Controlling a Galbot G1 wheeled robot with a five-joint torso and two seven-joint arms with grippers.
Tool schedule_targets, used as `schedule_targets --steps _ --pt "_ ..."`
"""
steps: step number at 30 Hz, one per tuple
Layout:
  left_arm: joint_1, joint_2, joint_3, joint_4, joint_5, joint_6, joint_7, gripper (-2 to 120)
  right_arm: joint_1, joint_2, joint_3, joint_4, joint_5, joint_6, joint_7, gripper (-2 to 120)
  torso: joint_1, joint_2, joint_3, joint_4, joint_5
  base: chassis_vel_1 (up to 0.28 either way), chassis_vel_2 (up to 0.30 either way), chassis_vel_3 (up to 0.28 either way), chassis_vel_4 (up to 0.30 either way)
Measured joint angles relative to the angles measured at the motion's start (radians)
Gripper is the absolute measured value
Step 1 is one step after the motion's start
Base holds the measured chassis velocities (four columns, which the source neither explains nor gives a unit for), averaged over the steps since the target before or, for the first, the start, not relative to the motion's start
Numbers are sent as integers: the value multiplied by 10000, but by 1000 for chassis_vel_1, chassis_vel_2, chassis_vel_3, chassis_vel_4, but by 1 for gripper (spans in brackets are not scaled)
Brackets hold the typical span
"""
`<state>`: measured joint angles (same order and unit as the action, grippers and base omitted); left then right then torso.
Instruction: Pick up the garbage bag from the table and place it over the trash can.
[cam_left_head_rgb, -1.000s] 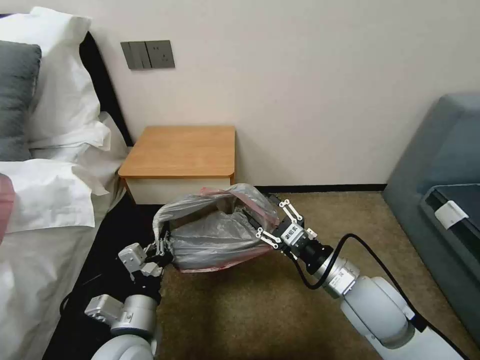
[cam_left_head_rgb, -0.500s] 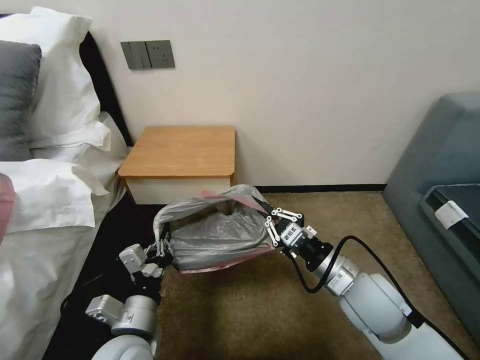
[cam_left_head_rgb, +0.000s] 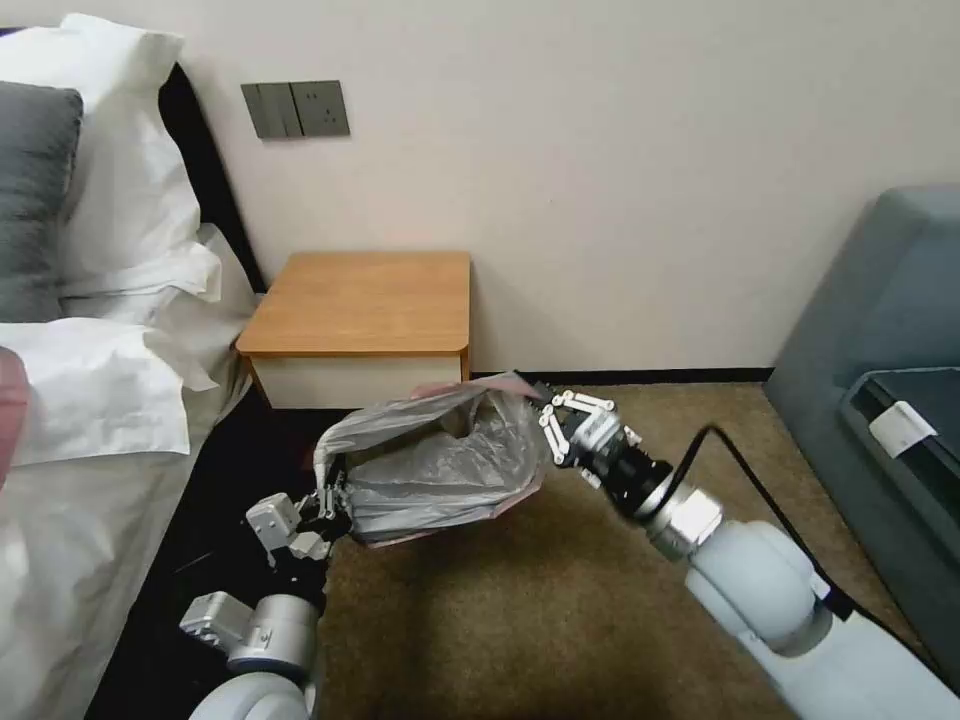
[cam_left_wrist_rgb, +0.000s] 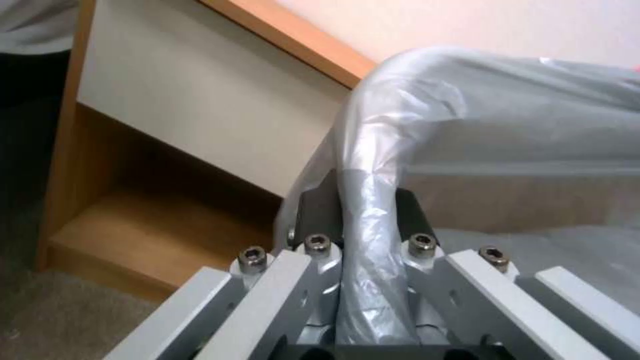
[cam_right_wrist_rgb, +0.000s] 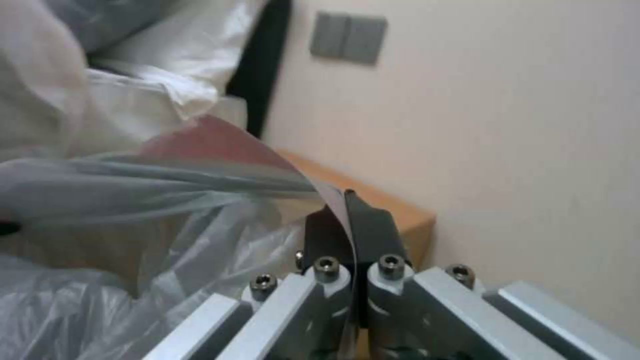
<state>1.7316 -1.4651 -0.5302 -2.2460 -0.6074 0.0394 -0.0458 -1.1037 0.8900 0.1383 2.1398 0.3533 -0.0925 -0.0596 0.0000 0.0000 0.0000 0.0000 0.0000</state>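
Note:
The garbage bag (cam_left_head_rgb: 440, 465), grey crinkled film with a pinkish-red edge, hangs stretched open between my two grippers just in front of the table (cam_left_head_rgb: 365, 300), low over the carpet. My left gripper (cam_left_head_rgb: 328, 492) is shut on a bunched strip of the bag (cam_left_wrist_rgb: 373, 165) at its left end. My right gripper (cam_left_head_rgb: 535, 392) is shut on the thin edge of the bag (cam_right_wrist_rgb: 200, 145) at the upper right corner. A beige band of the trash can (cam_left_wrist_rgb: 520, 200) shows under the film in the left wrist view; most of the can is covered by the bag.
A bed with white pillows (cam_left_head_rgb: 110, 330) lies to the left, close to my left arm. A grey sofa (cam_left_head_rgb: 880, 330) stands at the right. The wall with a switch panel (cam_left_head_rgb: 295, 108) is behind the table. Brown carpet (cam_left_head_rgb: 520, 600) stretches in front.
My right gripper has moved up and away toward the wall and table, carrying the bag's right edge with it. The bag's mouth has stretched wider. The left gripper has barely shifted.

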Motion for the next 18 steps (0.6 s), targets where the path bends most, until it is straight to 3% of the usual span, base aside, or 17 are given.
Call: schedule_targets --steps 4,10,12,18 --pt "-15 -3 55 17 28 -61 120 5 505 -173 -107 -307 1863 -1119 175 0 0 0 0 1 1 0 0 0 0" --pt "-14 -12 -14 35 -9 -113 319 5 482 -237 -47 -331 3582 -1865 246 0 0 0 0 -1 1 0 0 0 0" --pt "-57 -18 -66 59 -201 -123 342 5 340 -230 136 -173 4825 -2371 403 0 0 0 0 0 1 0 0 0 0" --pt "-221 -80 -189 64 -934 -40 317 5 -195 -350 420 351 6238 -2837 702 0 0 0 0 -1 0 0 0 0 0"
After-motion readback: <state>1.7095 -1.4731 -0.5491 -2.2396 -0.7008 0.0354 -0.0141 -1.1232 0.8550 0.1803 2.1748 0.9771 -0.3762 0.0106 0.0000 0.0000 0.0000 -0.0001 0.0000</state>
